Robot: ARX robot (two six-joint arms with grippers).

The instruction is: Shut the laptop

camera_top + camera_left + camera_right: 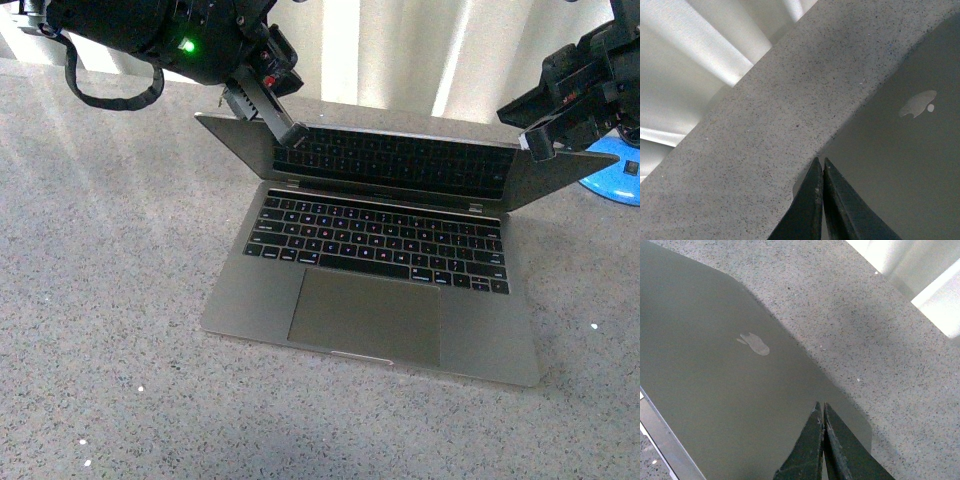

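The grey laptop (pixel 380 290) sits on the speckled table, its lid (pixel 400 160) tilted well forward over the black keyboard (pixel 380 240). My left gripper (pixel 297 135) is shut, its tips resting on the lid's upper left part. My right gripper (pixel 537 148) is shut too, pressing on the lid's right top corner. In the left wrist view the shut left gripper (pixel 821 162) lies at the lid's edge, with the pale apple logo (pixel 917 104) further along. In the right wrist view the shut right gripper (pixel 821 407) lies on the lid (pixel 715 390) near its corner, the logo (pixel 755 344) beyond.
The speckled grey table (pixel 100 300) spreads to the left of and in front of the laptop. A blue round object (pixel 615 178) lies at the right edge behind the lid. Pale curtains (pixel 400 50) hang behind the table.
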